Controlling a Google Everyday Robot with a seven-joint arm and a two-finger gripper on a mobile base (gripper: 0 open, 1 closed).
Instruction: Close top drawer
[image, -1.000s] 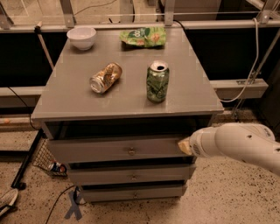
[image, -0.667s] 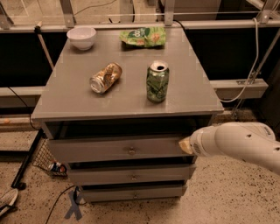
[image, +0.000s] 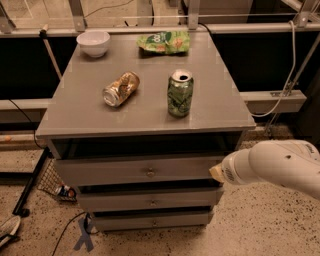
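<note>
The top drawer (image: 135, 170) is a wide grey drawer with a flat front panel and one small round metal knob (image: 150, 173) at its centre. It stands pulled out a little from the grey cabinet (image: 145, 117), with a dark gap above its front. My white arm (image: 272, 167) comes in from the right. The gripper (image: 216, 173) is at the arm's tip, against the right end of the drawer front. Only a small tan tip of it shows.
On the cabinet top stand a green can (image: 179, 93), a gold can on its side (image: 120, 89), a white bowl (image: 93, 43) and a green chip bag (image: 161, 42). Two shallower drawers (image: 150, 202) sit below. A black stand (image: 30, 182) and cables lie on the floor at left.
</note>
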